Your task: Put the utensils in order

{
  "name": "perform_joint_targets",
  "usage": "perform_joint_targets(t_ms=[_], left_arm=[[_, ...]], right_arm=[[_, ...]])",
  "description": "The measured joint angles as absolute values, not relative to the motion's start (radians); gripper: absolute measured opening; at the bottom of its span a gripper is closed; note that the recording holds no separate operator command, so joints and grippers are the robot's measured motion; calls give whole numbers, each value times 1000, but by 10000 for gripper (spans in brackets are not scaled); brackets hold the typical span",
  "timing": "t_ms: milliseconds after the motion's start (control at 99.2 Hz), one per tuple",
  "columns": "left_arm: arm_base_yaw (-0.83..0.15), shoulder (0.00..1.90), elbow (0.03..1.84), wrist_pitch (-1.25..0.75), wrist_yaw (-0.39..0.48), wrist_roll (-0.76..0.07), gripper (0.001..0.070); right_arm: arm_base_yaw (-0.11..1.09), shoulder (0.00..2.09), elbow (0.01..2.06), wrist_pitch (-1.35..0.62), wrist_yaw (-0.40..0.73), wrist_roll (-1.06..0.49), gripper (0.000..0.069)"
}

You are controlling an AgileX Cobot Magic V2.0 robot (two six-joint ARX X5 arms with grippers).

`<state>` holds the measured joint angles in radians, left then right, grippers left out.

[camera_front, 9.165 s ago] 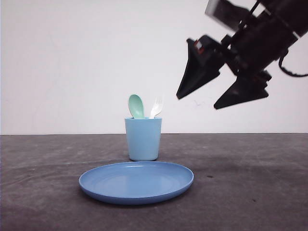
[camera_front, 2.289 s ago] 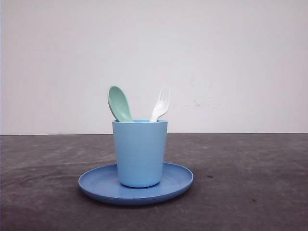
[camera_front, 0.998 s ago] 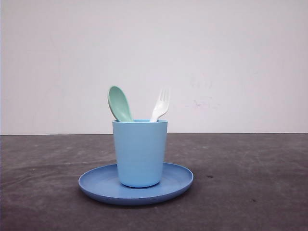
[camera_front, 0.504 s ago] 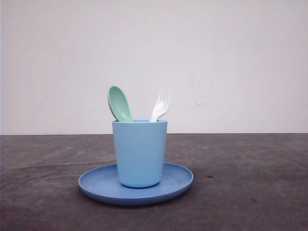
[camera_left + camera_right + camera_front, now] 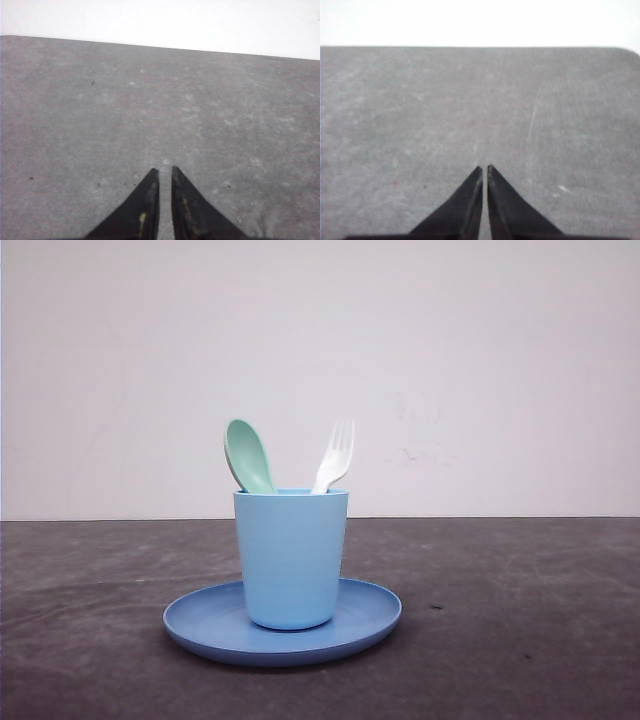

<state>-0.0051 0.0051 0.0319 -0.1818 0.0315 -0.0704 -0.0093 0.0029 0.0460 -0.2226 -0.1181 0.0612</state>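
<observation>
In the front view a mint-green spoon (image 5: 248, 454) and a white fork (image 5: 335, 456) stand upright in a light blue cup (image 5: 291, 558), bowl and tines sticking out above its rim. The cup stands on a round blue plate (image 5: 370, 618) in the middle of the dark table. My left gripper (image 5: 163, 171) is shut, a thin slit between its black fingers, with bare table under it. My right gripper (image 5: 485, 168) is shut too, over bare table, holding nothing.
The dark grey table (image 5: 520, 600) stretches wide on both sides of the plate. A white wall (image 5: 480, 370) rises behind its far edge.
Nine seconds ago the cup stood behind the plate and an arm hung at the upper right; now the cup stands on the plate and the arm is gone. Nothing on the table moved in the last two seconds.
</observation>
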Motion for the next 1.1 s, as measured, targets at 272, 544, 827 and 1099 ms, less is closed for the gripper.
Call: perform_joint_targets(t_ms=[272, 544, 827, 1099], left_arm=[[-5, 5, 32, -182, 31, -70, 18], [-5, 5, 32, -182, 31, -70, 18], [-5, 5, 32, -182, 31, -71, 18], [-5, 5, 32, -182, 31, -70, 18]], right_arm=[[-9, 4, 19, -176, -105, 61, 17], [-9, 4, 17, -169, -105, 61, 17], [-9, 4, 17, -168, -105, 61, 17], [-9, 4, 17, -168, -105, 61, 17]])
